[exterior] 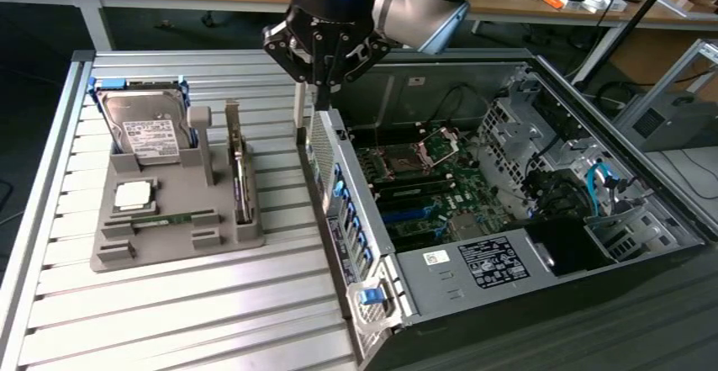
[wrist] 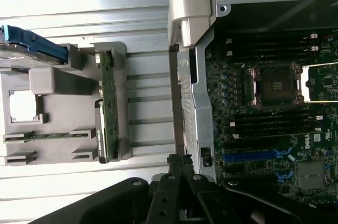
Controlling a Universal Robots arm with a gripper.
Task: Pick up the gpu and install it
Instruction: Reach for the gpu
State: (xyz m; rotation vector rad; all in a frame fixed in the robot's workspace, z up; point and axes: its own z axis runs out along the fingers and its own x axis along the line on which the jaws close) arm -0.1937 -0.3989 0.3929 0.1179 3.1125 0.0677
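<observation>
gripper (exterior: 323, 98) clenched empty over case (exterior: 336, 188) rear, gpu (exterior: 239, 173) in tray (exterior: 168, 249), Dell-marked motherboard (wrist: 264, 129)

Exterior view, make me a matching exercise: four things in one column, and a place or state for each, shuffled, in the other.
Things:
1. gpu
2. hard drive
3. memory stick
4. gripper

Places or states:
A. shut, above the rear wall of the computer case
B. standing on edge along the side of the grey holder nearest the case
C. white label showing, blue frame around it
D. thin green strip in a narrow slot of the holder

Pairs: 1-B, 2-C, 3-D, 4-A
</observation>
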